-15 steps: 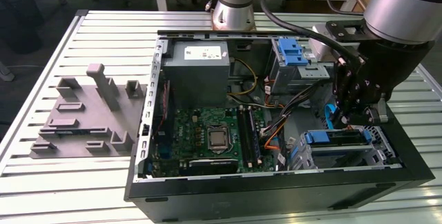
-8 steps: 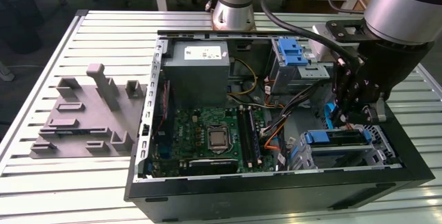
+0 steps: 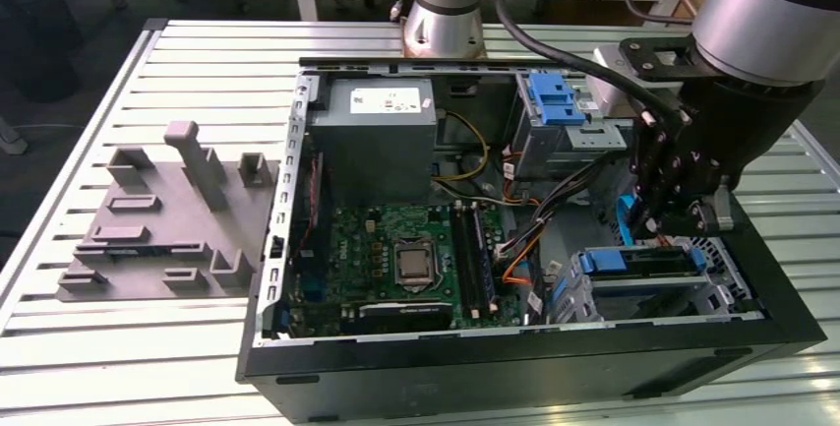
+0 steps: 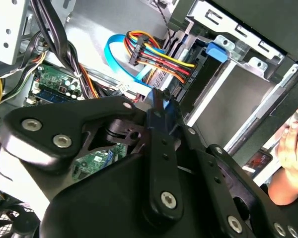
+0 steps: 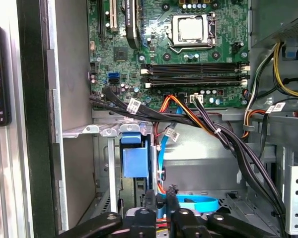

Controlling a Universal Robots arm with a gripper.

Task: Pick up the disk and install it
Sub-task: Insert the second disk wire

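Exterior view: the pincer (image 3: pixel 683 217) hangs low inside the open computer case (image 3: pixel 525 367), just above the drive cage (image 3: pixel 715 293) — where the disk (image 3: pixel 646 267) seems seated, its blue frame partly hidden. Whether the fingers grip anything — I cannot tell.

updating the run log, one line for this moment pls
gripper: inside open pc case, above drive bay | disk: seated in bay | fingers: state unclear

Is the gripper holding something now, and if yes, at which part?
I see nothing clearly held in the gripper; a thin blue piece runs behind its fingertips above the drive bay. It looks like a cable, but I cannot confirm it.
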